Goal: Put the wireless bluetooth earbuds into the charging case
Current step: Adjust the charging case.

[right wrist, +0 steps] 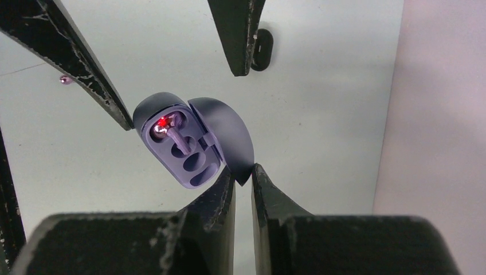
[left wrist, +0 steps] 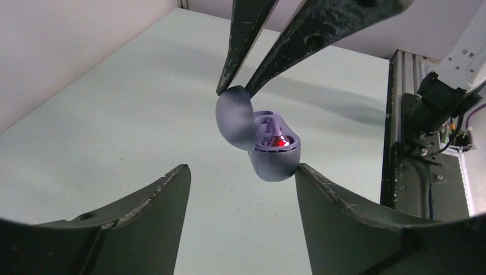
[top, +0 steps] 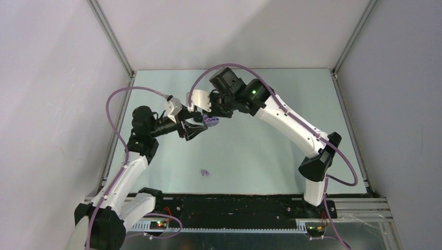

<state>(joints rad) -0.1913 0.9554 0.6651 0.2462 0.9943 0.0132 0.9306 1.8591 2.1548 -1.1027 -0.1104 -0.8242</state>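
- The left arm (top: 130, 166) rises from its base and bends inward toward the charging case (right wrist: 183, 152).
- The left gripper (left wrist: 242, 169) has its fingers spread wide, one on each side of the case body.
- The right arm (top: 292, 122) arches in toward the case from the opposite side.
- The right gripper (right wrist: 243, 172) pinches the edge of the case's raised lid (right wrist: 226, 129).

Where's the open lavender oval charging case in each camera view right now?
Top external: open lavender oval charging case near centre.
Left wrist: case at centre, its lid on the left.
Right wrist: case left of centre, lid on the right.
Shared landmark: right gripper pinching the lid's edge.
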